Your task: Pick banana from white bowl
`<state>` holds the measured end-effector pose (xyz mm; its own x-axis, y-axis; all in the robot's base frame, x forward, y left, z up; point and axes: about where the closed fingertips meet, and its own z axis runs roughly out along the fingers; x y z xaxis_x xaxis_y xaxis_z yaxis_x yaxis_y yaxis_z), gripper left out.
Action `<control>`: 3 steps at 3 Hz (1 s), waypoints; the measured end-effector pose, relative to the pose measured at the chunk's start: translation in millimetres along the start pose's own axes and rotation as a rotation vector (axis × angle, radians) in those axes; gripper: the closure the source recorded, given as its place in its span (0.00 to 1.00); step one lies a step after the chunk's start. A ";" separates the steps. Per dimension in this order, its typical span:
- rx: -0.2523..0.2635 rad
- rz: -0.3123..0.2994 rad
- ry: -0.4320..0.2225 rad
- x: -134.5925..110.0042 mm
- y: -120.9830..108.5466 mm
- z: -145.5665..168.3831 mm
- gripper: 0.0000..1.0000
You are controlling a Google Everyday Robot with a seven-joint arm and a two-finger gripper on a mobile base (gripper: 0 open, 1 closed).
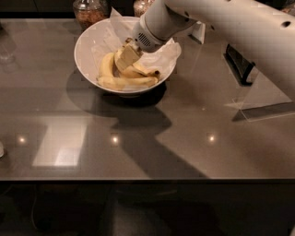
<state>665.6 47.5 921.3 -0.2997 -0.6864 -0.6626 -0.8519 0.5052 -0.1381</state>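
A large white bowl (87, 40) stands at the back of the grey table and is lined with crumpled white paper (162, 53). Several yellow bananas (126, 82) lie in it, one curved along the front wall and others behind it. My gripper (125, 57) reaches down into the bowl from the upper right on the white arm (221, 23), its tan tip resting among the bananas at the bowl's middle. The arm hides part of the bowl's far rim.
Two glass jars (89, 11) with brown contents stand behind the bowl. A dark framed object (239, 64) and a pale slanted panel (265, 94) lie at the right. The table's front edge (138, 179) runs across below.
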 end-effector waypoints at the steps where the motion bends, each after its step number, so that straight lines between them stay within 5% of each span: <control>1: -0.024 0.015 0.004 2.5 1.7 15.9 0.44; 3: -0.021 0.032 0.029 11.1 -8.0 36.7 0.46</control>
<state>684.8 55.1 888.0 -0.3385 -0.6852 -0.6450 -0.8504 0.5161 -0.1020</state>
